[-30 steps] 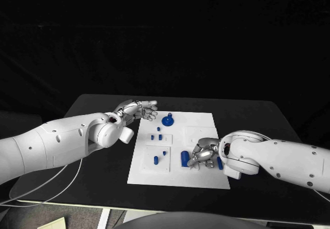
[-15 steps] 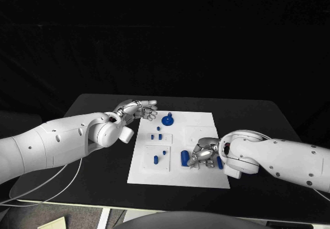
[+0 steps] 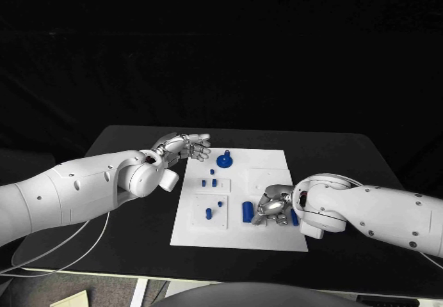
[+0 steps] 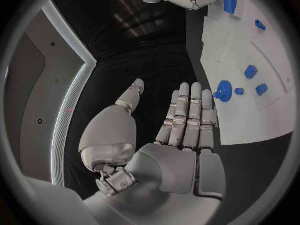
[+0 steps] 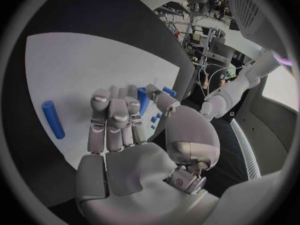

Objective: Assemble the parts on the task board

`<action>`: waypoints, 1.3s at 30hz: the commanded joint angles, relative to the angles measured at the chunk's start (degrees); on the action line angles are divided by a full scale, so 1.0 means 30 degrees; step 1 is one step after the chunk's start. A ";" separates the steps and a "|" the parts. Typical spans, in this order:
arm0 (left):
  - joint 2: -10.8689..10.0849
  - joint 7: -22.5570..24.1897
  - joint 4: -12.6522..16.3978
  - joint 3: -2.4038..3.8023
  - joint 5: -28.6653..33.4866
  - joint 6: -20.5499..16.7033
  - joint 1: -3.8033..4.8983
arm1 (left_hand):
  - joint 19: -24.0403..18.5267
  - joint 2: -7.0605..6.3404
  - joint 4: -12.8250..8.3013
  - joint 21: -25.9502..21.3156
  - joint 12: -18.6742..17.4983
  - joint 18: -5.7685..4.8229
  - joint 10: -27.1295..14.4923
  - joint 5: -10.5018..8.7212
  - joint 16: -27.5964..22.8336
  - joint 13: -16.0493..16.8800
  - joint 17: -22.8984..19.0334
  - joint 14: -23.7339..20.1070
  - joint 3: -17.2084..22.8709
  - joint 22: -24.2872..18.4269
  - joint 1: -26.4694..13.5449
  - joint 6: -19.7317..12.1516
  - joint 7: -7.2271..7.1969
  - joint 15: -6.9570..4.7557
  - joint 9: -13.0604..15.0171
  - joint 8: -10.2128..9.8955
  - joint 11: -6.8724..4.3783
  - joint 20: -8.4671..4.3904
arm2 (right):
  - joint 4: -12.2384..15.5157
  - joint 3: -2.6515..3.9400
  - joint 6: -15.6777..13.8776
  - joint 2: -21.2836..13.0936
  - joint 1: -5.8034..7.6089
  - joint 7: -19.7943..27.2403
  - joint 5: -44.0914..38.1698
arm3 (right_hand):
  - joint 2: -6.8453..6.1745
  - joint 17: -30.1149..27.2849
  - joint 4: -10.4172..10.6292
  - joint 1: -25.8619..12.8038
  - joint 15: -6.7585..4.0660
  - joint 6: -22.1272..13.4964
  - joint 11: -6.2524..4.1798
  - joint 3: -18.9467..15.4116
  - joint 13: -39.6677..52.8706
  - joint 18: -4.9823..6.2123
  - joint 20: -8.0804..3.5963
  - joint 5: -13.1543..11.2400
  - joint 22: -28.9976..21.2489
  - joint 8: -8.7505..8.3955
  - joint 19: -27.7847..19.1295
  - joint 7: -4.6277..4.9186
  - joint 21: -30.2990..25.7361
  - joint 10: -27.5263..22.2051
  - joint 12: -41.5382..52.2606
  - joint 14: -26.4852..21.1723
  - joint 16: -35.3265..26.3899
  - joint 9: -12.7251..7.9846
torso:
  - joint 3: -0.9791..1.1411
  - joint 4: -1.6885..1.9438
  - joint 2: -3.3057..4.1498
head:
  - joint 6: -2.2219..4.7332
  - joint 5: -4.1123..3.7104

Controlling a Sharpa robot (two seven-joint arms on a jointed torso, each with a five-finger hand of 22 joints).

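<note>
The right robot hand (image 3: 273, 208) hovered low over the task board's (image 3: 267, 240) near right part, fingers curled beside a blue cylinder (image 3: 248, 212), whether holding anything I couldn't tell. The left robot hand (image 3: 187, 146) hung spread and empty at the board's far left corner on the bench (image 3: 138, 252).

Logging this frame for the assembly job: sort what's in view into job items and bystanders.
Job items: task board; blue parts, e.g. round knobbed part, long cylinder; right hand over the board; left hand, open beside the board.

Bystanders: black table; white cables.
</note>
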 commanded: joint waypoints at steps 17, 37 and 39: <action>0.0035 0.0105 0.0007 0.0014 0.0022 0.0242 -0.0015 | 0.0148 0.0251 -0.0037 -0.0080 -0.0014 0.0315 -0.0072 -0.0005 -0.0086 -0.0022 0.0043 -0.0037 0.0088 0.0034 0.0015 -0.0066 -0.0060 0.0071 -0.0019 -0.0036 0.0000 0.0021 | -0.0144 -0.0005 -0.0300 0.0356 -0.0069 -0.0511 -0.0639 | 0.0447 0.0016 0.0269 -0.0222 -0.0088 0.0281 0.0016 -0.0107 0.0082 0.0830 0.0102 -0.0401 0.0197 -0.0008 0.0104 -0.0042 -0.0009 0.0238 -0.0164 0.0074 -0.0099 -0.0026 | 0.0005 0.0001 0.0010 | -0.0053 -0.0048; 0.0027 0.0020 -0.0046 0.0014 0.0022 0.0253 -0.0015 | 0.0161 0.0339 0.0006 -0.0088 -0.0008 0.0313 -0.0057 -0.0002 -0.0112 -0.0029 0.0070 -0.0031 0.0081 0.0049 -0.0061 -0.0055 -0.0065 0.0073 -0.0021 -0.0025 -0.0005 0.0024 | -0.0124 -0.0005 -0.0113 0.0314 -0.0111 -0.0412 -0.0595 | 0.0645 0.0094 0.2708 -0.1464 -0.0131 0.0375 -0.0019 0.2887 0.0336 0.0830 0.0065 -0.1163 0.0301 -0.0044 0.0125 -0.0080 0.0005 0.0373 -0.0316 0.0078 -0.0097 -0.0110 | 0.0010 0.0012 0.0004 | -0.0100 -0.0010; 0.0027 0.0011 -0.0057 0.0014 0.0022 0.0263 -0.0015 | 0.0160 0.0343 0.0004 -0.0089 -0.0008 0.0313 -0.0057 -0.0001 -0.0114 -0.0029 0.0072 -0.0031 0.0083 0.0049 -0.0058 -0.0054 -0.0066 0.0073 -0.0021 -0.0024 -0.0006 0.0024 | -0.0098 -0.0005 -0.0208 0.0278 -0.0111 -0.0353 -0.0595 | 0.0493 0.0092 0.2291 -0.1501 -0.0110 0.0364 0.0003 0.2781 0.0372 0.0830 0.0074 -0.1056 0.0319 -0.0040 0.0136 -0.0064 0.0055 0.0378 -0.0324 0.0089 -0.0104 -0.0105 | 0.0009 0.0010 0.0003 | -0.0088 -0.0002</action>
